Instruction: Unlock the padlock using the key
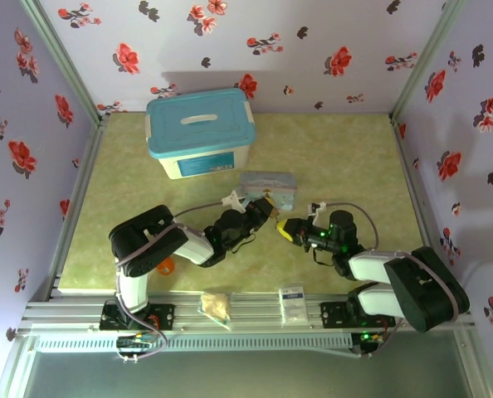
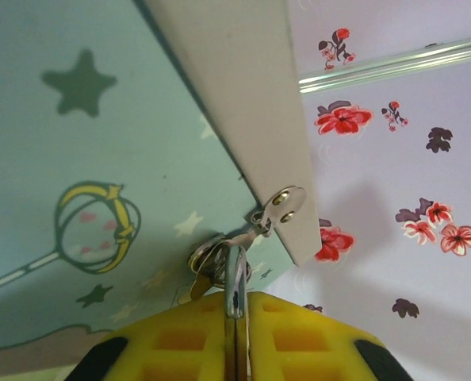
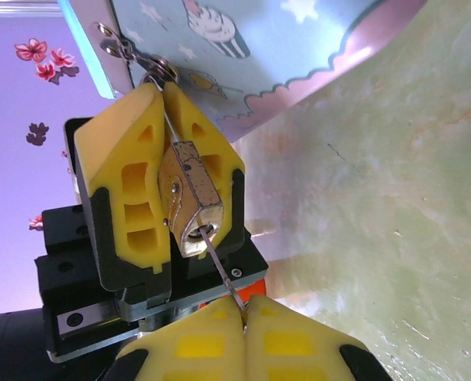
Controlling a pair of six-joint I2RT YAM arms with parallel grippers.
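My left gripper (image 2: 235, 313) is shut on the padlock, whose silvery shackle (image 2: 235, 278) sticks up from between the yellow fingers and hooks into the hasp (image 2: 287, 202) of the pale blue cartoon tin (image 2: 77, 159). In the right wrist view the brass padlock (image 3: 192, 194) sits clamped between the left fingers (image 3: 128, 175), keyhole facing me. My right gripper (image 3: 243, 305) is shut on the thin dark key (image 3: 220, 266), whose tip is in the keyhole. From above, the left gripper (image 1: 267, 211) and the right gripper (image 1: 290, 228) meet just in front of the tin (image 1: 269, 184).
A white box with a blue lid (image 1: 198, 133) stands at the back left. An orange-red cup (image 1: 165, 265) lies by the left arm. A white sachet (image 1: 292, 303) and a tan packet (image 1: 216, 305) rest on the front rail. Flowered walls enclose the table.
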